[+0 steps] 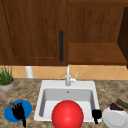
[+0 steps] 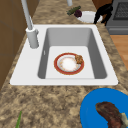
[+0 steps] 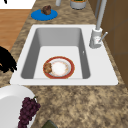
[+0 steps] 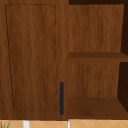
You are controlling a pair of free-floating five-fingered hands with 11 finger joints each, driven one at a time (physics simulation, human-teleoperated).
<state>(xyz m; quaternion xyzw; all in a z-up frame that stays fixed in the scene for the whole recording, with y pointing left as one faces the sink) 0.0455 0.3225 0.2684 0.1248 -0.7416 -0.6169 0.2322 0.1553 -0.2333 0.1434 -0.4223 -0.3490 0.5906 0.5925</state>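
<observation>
My left hand [image 1: 18, 111] hovers open over a blue plate [image 1: 27, 107] on the counter left of the sink, its fingers spread over a brown piece of meat [image 2: 109, 113]. My right hand [image 1: 96, 114] hangs with relaxed fingers at the sink's front right corner, just left of a white plate [image 1: 115, 119]. This same hand [image 2: 103, 12] is beside the white plate [image 2: 87, 17] in the left side view and at the left edge [image 3: 6, 61] of the right side view. A red-rimmed plate [image 2: 68, 64] with a brown morsel [image 2: 79, 59] lies in the sink basin [image 2: 70, 37].
Dark grapes [image 1: 116, 107] lie on the white plate, with a green vegetable [image 1: 122, 103] behind them. A large red round shape [image 1: 67, 114] fills the sink's front. The faucet [image 1: 68, 77] stands behind the basin. A potted plant [image 1: 6, 80] and a white cup [image 1: 29, 72] stand far left. The cabinet door has a dark handle [image 4: 61, 98].
</observation>
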